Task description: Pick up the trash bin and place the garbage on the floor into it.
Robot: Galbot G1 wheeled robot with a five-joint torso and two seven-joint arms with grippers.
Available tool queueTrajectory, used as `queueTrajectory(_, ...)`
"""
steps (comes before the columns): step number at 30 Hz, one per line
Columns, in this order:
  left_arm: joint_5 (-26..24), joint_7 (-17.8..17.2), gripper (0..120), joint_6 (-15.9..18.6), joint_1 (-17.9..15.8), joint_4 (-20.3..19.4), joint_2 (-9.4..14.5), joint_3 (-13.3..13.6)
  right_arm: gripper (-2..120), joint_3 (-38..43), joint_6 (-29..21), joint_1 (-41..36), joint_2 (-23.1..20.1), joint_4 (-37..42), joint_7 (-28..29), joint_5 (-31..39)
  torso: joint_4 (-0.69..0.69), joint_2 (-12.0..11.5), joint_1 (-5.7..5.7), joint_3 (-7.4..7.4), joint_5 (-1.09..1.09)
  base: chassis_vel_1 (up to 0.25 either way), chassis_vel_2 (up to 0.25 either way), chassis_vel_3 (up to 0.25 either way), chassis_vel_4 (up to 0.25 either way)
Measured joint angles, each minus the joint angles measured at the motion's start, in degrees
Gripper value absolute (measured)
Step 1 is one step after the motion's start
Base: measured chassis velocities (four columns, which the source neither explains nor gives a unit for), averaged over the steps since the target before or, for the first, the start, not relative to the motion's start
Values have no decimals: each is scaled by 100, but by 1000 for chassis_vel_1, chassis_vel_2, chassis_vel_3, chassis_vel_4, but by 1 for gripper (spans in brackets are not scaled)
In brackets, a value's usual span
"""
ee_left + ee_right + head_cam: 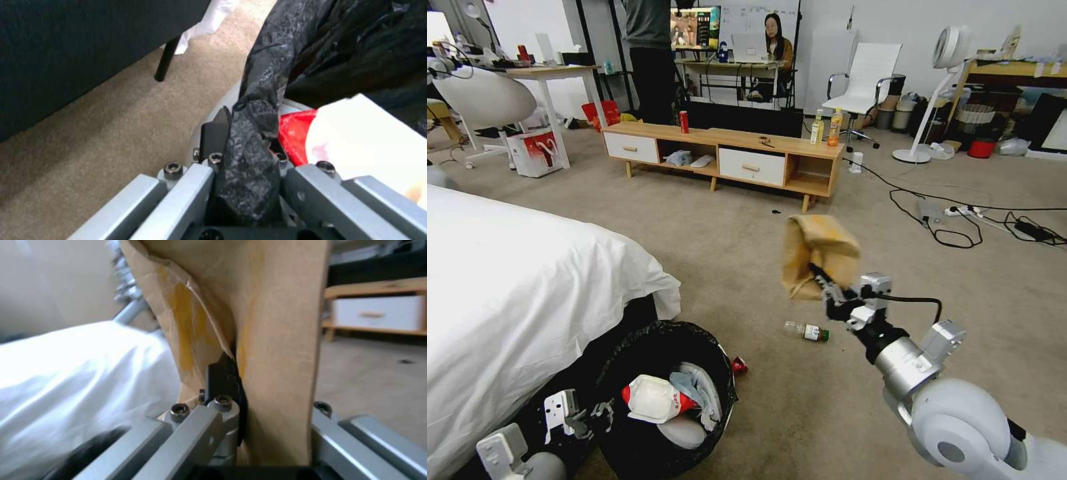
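- Tan paper bag (819,257): clenched in right pincer (820,279), lifted above the floor.
- Trash bin (660,393): low and leftward of it; left pincer (249,166) clamps its rim.
- Bottle (806,331): on carpet beneath.
- Risk: bulky bag may snag the rim and spill outside.

White-sheeted bed (507,280), low wooden TV stand (727,157), upright red can (684,122), two drink bottles (826,128), white office chair (864,83), standing fan (940,87)

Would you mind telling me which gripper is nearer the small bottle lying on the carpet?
Right. The right gripper holds the paper bag above the bottle; the left gripper grips the trash bin rim.
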Motion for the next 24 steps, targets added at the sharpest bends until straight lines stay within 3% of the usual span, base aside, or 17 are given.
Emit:
queueTrajectory(7,-1,-6,2,0,25,-5,18,41,0,-1138,-112,1096,81,71,-40,109,2,0,0,0,1,0,0,0,0)
queueTrajectory(12,5,-7,2,-3,29,-68,23,45,0,-2731,-385,2273,502,132,150,408,2,0,0,0,1,0,0,0,0)
queueTrajectory(16,13,-6,2,-4,27,-96,12,41,0,-3354,-648,2814,732,130,307,657,2,0,0,0,0,0,0,0,0)
queueTrajectory(24,16,-2,2,-5,32,-124,7,36,0,-3564,-814,3069,835,126,428,797,1,0,0,0,0,0,0,0,0)
